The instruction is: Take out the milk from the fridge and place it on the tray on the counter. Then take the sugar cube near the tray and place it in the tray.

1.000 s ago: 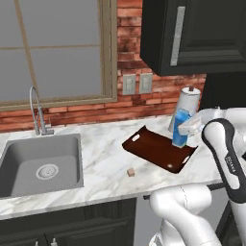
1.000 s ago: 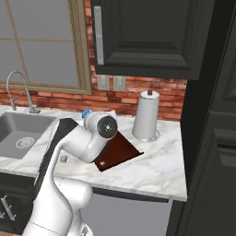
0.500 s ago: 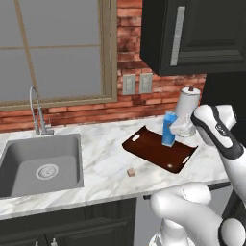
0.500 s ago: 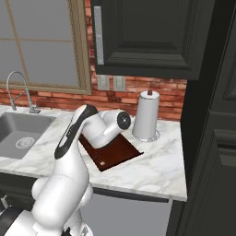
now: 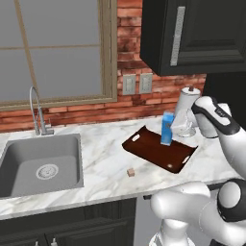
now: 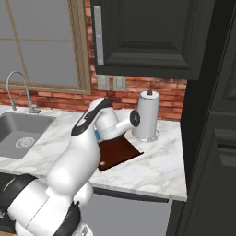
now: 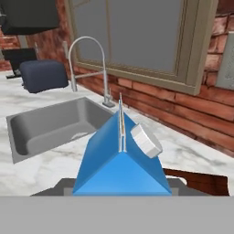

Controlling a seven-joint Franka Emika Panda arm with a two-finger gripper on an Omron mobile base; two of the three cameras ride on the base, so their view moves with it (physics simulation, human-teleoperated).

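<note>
The milk (image 5: 166,126), a slim bright-blue carton, stands upright over the far side of the dark reddish-brown tray (image 5: 153,153) on the marble counter (image 5: 103,166). My gripper (image 5: 176,129) reaches in from the right and is shut on the milk; I cannot tell whether the carton's base touches the tray. In the hand view the gabled top of the milk (image 7: 121,162) with its white cap sits right in front of the camera. A sliver of the milk (image 6: 97,134) shows behind my arm, over the tray (image 6: 117,153). The tiny tan sugar cube (image 5: 130,172) lies on the counter left of the tray's near corner.
A paper towel roll (image 5: 186,111) stands just behind and right of the tray. The grey sink (image 5: 41,163) with its faucet (image 5: 37,111) lies to the left. A dark toaster (image 7: 43,75) sits beyond the sink. Black cabinets hang above.
My arm has carried the milk away from the fixed cameras and lower, to over the tray's far side. The sugar cube and the tray have stayed put.
</note>
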